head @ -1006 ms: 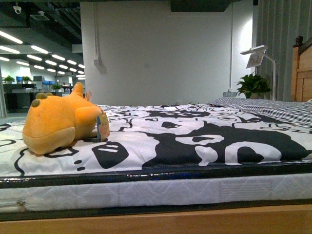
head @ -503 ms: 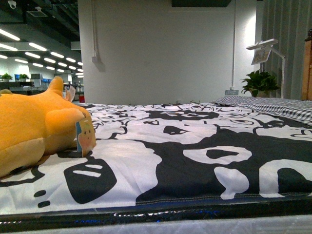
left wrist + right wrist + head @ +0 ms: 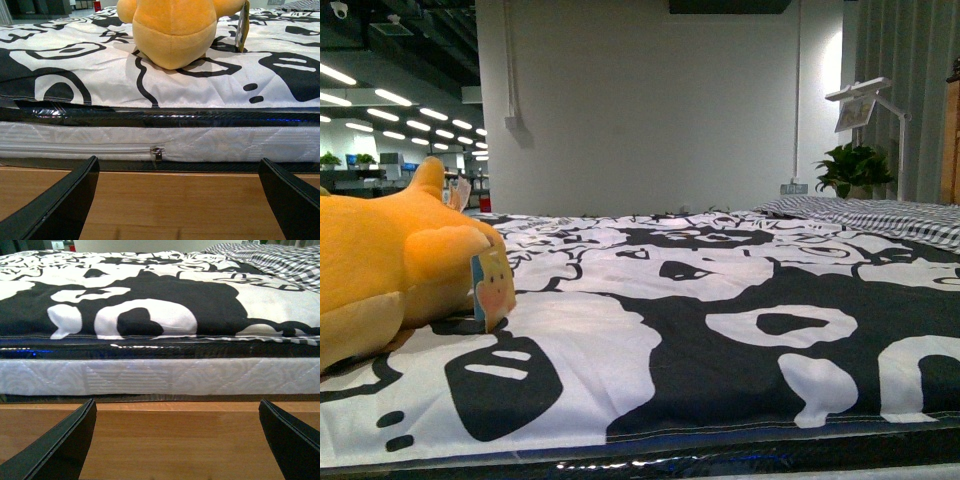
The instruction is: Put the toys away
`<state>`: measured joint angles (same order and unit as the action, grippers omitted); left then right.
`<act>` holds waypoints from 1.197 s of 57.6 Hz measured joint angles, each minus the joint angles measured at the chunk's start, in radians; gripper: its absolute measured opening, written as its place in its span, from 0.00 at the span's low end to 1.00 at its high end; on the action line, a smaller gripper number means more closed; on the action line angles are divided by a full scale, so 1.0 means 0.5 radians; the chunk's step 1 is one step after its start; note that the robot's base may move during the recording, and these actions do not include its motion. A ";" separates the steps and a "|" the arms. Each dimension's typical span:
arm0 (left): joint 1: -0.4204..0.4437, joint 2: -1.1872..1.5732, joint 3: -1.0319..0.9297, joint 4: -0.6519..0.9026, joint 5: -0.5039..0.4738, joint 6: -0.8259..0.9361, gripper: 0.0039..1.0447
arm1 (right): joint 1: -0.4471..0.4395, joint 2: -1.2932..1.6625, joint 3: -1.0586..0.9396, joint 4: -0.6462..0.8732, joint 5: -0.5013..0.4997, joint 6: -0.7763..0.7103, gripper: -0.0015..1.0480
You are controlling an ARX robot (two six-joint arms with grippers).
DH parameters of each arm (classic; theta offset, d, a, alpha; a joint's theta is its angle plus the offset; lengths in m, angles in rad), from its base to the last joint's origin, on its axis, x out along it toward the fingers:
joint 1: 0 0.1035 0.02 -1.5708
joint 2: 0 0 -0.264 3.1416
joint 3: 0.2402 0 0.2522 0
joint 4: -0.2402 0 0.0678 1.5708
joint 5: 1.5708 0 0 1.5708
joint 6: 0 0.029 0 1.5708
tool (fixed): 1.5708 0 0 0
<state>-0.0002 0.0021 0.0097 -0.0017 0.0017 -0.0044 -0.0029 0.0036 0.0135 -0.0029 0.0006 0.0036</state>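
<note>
Left claw (image 3: 178, 164) and right claw (image 3: 177, 404) gape wide, empty; plush toy (image 3: 382, 262) lies ungrasped on the bed (image 3: 740, 290), seemingly nothing put away.

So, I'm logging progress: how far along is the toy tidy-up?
Nothing looks done: the orange plush toy lies on the bed's black-and-white cover. In hand: the left gripper, open and empty, faces the toy from low by the mattress edge; the right gripper is open and empty too. Left: grasping the toy and putting it away.
</note>
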 joint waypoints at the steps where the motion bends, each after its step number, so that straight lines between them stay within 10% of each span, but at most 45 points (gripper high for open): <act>1: 0.000 0.000 0.000 0.000 0.000 0.000 0.94 | 0.000 0.000 0.000 0.000 0.000 0.000 0.94; 54: 0.000 -0.003 0.000 -0.002 -0.007 0.000 0.94 | 0.000 -0.002 0.000 0.002 -0.013 -0.001 0.94; 69: 0.000 -0.003 0.000 -0.002 -0.005 0.000 0.94 | -0.454 0.551 0.298 0.226 -0.822 0.182 0.94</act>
<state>-0.0002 0.0006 0.0097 -0.0025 -0.0010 -0.0044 -0.2298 0.2790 0.1627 0.1101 -0.4103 0.0944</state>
